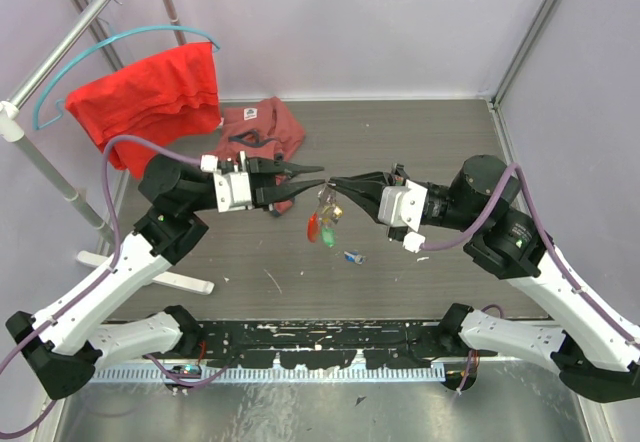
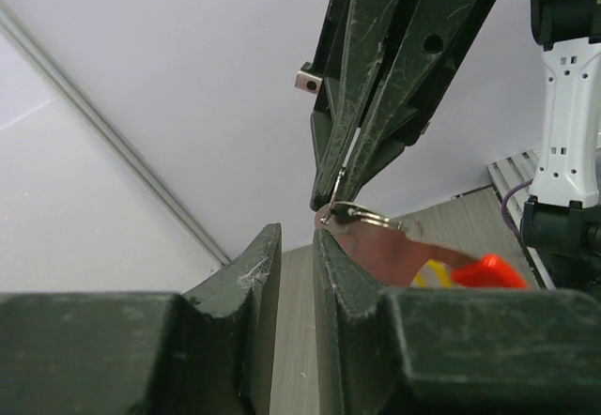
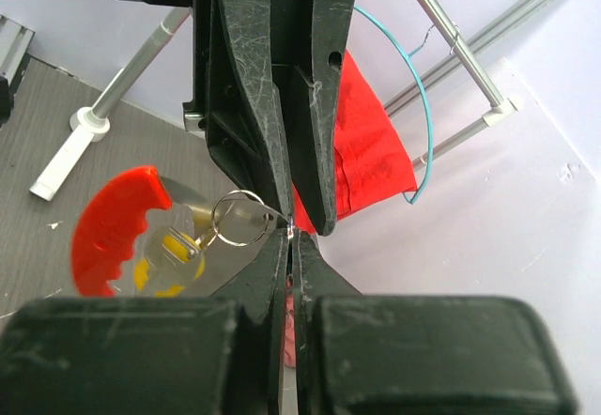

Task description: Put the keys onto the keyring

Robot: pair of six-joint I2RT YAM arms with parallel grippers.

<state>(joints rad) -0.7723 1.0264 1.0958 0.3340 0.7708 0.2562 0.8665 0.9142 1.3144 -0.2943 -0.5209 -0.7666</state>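
The keyring (image 3: 239, 218) hangs in the air over the middle of the table (image 1: 420, 132), between the two grippers, which meet tip to tip. The right gripper (image 3: 288, 246) has its jaws pressed together on the thin wire of the ring, probably to hold it steady while the other arm works at it. The red tag (image 3: 111, 229) and a yellow key (image 3: 169, 257) dangle from the ring, and from above a green key (image 1: 329, 235) appears to hang with them.

The left gripper (image 2: 298, 241) has its jaws a narrow gap apart and holds nothing (the ring only lies against the tip of one finger). It looks placed to pry the coil or take a grip. A blue key (image 1: 352, 257) lies on the table, nearer the arm bases and slightly right of the bunch, not yet threaded.
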